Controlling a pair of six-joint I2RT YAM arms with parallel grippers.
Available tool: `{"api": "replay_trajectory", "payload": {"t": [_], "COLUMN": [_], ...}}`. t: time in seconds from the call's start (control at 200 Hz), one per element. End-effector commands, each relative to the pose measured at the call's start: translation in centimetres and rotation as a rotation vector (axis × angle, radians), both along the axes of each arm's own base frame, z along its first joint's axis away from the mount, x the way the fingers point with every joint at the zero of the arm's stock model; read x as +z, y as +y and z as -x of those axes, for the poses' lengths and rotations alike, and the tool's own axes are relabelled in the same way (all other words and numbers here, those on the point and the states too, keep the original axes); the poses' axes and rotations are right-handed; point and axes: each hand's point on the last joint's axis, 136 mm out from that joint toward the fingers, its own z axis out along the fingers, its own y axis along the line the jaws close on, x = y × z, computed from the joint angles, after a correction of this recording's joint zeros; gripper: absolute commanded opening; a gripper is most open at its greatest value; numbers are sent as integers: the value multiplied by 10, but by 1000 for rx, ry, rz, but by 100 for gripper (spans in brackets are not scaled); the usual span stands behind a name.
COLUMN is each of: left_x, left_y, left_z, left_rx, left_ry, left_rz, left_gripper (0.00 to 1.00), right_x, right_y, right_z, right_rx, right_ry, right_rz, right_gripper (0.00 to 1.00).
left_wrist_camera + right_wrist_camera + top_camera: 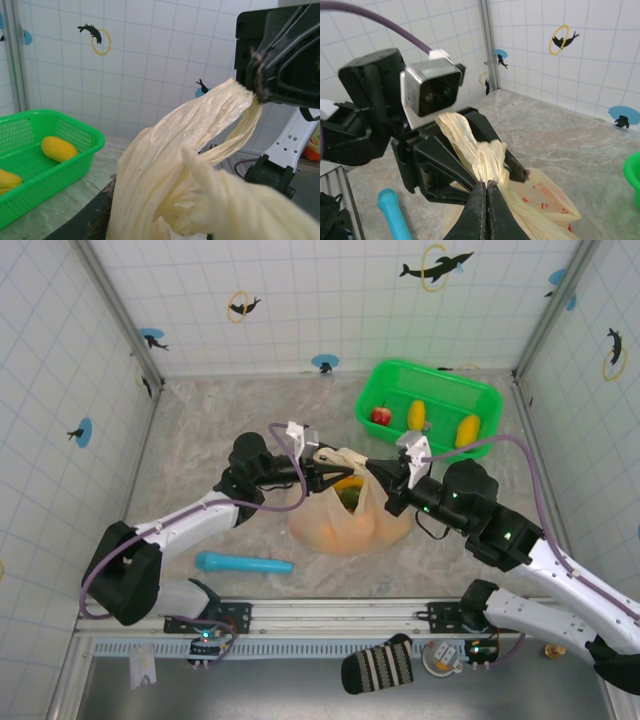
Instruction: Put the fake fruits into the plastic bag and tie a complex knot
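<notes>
Nearest, the plastic bag's (165, 170) twisted handles run crosswise between the arms. The right tool (487, 192) pinches their end; the left tool (322, 478) stands spread around them. The bag sits on the surface (220, 430) just below both.

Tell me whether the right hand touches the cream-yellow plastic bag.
Touching. Right wrist view: the right hand pinches the cream-yellow plastic bag at its twisted handle.

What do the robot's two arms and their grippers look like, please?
Both the left arm and right arm have white links between bulky black joints, each trailed by a purple cable. Small green lights glow on the right arm. The left gripper and right gripper have slim black fingers; a white camera block sits on the left wrist.
</notes>
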Motion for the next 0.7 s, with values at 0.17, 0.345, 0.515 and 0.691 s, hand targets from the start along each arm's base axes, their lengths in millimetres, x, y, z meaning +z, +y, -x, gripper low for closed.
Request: {"api": "replay_trajectory", "payload": {"t": [0.17, 0.345, 0.515, 0.691], "left_x": [17, 29, 33, 34], "left_y": [11, 19, 21, 20], "left_z": [3, 3, 4, 2], "left_rx": [-20, -29, -39, -53], "left_ry": [21, 44, 70, 107], "left_rz": [86, 147, 178, 190], "left_gripper": [51, 53, 57, 60], "right_x": [3, -5, -21, -38], "right_y": [-3, -1, 7, 21], "right_z": [-1, 3, 10, 24], "right_rx": [-19, 6, 51, 129], "right_ry": [-29, -25, 3, 2], "right_rz": [-35, -35, -44, -37], "right_gripper": [0, 0, 0, 0]}}
